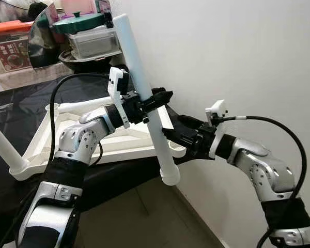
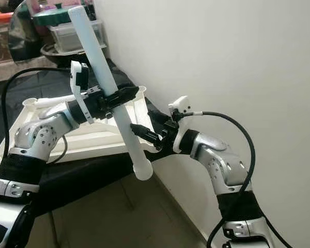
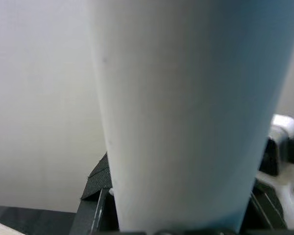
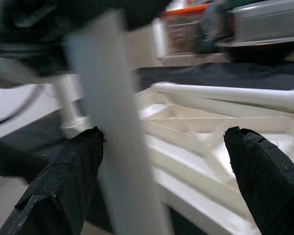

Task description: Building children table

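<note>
The left claw (image 1: 154, 99) was clenched around a long white table leg (image 1: 144, 93) near its middle, holding it tilted in the air beside the white wall (image 1: 237, 57). The leg's upper end leaned toward the clutter at the back, and its lower end hung past the edge of the black-covered surface (image 1: 20, 103), above the floor (image 1: 144, 217). In the left wrist view the leg (image 3: 186, 112) lay so close to the lens that little else could be made out. The right claw (image 2: 144, 132) reached toward the lower part of the leg with its fingers (image 4: 257, 171) spread wide apart, grasping nothing; in the right wrist view the blurred leg (image 4: 112, 122) stood between them, just beside one finger, though contact could not be judged. The upturned white tabletop (image 1: 119, 139) rested on the surface, its ribbed underside facing up, partly hidden by the left arm. Another leg (image 1: 5, 147) stood at one corner, cut off by the frame edge. Storage boxes (image 1: 93, 41) stood behind.
</note>
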Available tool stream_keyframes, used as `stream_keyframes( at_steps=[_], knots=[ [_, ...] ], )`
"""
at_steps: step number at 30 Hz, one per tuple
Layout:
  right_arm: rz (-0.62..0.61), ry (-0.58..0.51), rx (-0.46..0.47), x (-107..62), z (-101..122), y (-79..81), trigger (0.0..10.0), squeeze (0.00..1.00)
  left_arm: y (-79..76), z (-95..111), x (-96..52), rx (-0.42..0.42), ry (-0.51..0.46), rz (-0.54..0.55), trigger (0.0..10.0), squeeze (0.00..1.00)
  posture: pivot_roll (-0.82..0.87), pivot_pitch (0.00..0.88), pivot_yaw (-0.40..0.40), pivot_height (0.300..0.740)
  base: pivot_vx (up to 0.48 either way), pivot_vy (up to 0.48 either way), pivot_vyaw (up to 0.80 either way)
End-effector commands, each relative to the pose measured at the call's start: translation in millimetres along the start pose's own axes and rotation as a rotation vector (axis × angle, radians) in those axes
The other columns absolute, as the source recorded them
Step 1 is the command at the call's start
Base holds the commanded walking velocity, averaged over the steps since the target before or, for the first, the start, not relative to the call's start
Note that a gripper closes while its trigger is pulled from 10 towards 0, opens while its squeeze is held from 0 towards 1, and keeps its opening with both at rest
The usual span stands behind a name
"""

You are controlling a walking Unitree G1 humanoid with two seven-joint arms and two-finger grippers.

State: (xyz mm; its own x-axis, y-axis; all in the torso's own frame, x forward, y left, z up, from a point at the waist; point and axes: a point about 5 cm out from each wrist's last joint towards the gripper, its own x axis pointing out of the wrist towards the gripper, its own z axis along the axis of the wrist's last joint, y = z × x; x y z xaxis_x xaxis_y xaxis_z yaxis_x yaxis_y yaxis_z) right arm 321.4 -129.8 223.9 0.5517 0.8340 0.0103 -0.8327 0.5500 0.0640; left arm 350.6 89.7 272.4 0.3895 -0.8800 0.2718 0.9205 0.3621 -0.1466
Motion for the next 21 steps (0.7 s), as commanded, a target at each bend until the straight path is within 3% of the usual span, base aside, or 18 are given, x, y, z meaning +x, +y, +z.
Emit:
stream_keyframes(
  at_steps=[1, 5, 6, 8, 9, 11, 12, 21],
  knots=[
    [0.055, 0.034, 0.005, 10.1, -4, 8.8, 10.0, 0.00, -9.9, 4, 13.3, 0.025, -0.004, -0.081, 10.0, 0.00, -0.02, 0.000, 0.057, 0.740, 0.000, 0.000, 0.00],
    [0.100, 0.040, 0.013, 13.7, -7, 15.8, 10.0, 0.00, -8.1, 2, 16.5, 0.039, 0.002, -0.082, 10.0, 0.00, -0.03, 0.000, 0.057, 0.740, 0.000, 0.000, 0.00],
    [0.121, 0.040, 0.016, 14.4, -8, 18.9, 10.0, 0.15, -7.5, 1, 17.4, 0.041, 0.003, -0.080, 10.0, 0.00, -0.03, 0.000, 0.059, 0.740, 0.000, 0.000, 0.00],
    [0.135, 0.041, 0.016, 14.7, -8, 20.9, 10.0, 0.15, -7.2, 1, 17.8, 0.042, 0.004, -0.079, 10.0, 0.00, -0.03, 0.000, 0.059, 0.740, 0.000, 0.000, 0.00],
    [0.137, 0.049, 0.003, 15.2, -9, 21.7, 10.0, 0.54, -7.0, 1, 19.0, 0.043, 0.002, -0.079, 10.0, 0.00, -0.03, 0.000, 0.054, 0.740, 0.000, 0.000, 0.00],
    [0.137, 0.056, -0.007, 15.7, -10, 22.1, 10.0, 0.54, -6.9, 1, 19.8, 0.043, 0.001, -0.079, 10.0, 0.00, -0.03, 0.000, 0.054, 0.740, 0.000, 0.000, 0.00],
    [0.132, 0.062, -0.015, 16.7, -11, 22.0, 10.0, 0.00, -6.8, 1, 20.9, 0.044, 0.000, -0.079, 10.0, 0.00, -0.03, 0.000, 0.054, 0.740, 0.000, 0.000, 0.00],
    [0.095, 0.100, -0.019, 22.6, -14, 17.5, 10.0, 0.00, -7.8, 0, 24.2, 0.051, -0.006, -0.087, 10.0, 0.00, -0.03, 0.000, 0.052, 0.740, 0.000, 0.000, 0.00]
  ],
)
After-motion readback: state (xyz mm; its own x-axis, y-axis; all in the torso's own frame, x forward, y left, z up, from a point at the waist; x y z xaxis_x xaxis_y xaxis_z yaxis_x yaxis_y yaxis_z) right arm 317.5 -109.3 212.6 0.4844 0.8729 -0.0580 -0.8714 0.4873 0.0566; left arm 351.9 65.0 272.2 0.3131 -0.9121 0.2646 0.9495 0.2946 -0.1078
